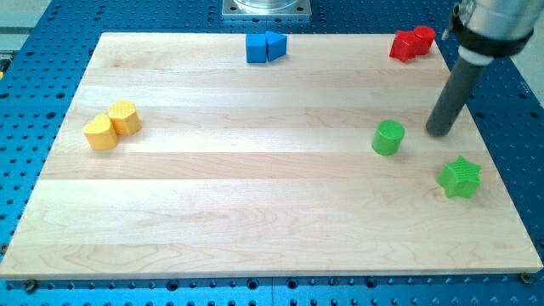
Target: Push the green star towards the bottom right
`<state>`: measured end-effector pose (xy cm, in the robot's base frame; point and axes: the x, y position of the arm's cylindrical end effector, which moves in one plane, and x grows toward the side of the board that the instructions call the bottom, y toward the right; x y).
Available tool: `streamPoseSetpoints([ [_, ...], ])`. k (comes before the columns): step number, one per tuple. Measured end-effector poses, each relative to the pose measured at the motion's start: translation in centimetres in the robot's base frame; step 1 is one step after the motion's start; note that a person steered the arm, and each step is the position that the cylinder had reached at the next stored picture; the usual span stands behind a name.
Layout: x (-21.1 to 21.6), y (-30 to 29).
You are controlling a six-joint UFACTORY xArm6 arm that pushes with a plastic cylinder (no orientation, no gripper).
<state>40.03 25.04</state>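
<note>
The green star [460, 177] lies on the wooden board [255, 204] near the view's right edge, below the middle. My tip [439, 133] rests on the board above and slightly left of the star, with a gap between them. A green cylinder [388, 137] stands just left of my tip, also apart from it. The dark rod rises from the tip toward the view's top right corner.
Two red blocks [412, 42] sit at the view's top right. A blue cube and blue wedge [266, 47] sit together at the top centre. Two yellow blocks [112, 125] touch each other at the left. A blue pegboard surrounds the board.
</note>
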Motion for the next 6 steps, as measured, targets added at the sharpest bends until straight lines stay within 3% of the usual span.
streamPoseSetpoints([
  [1, 2.4, 1.4],
  [2, 9.8, 1.4],
  [3, 12.3, 1.2],
  [4, 11.4, 1.2],
  [5, 7.5, 0.4],
  [6, 8.8, -2.0],
])
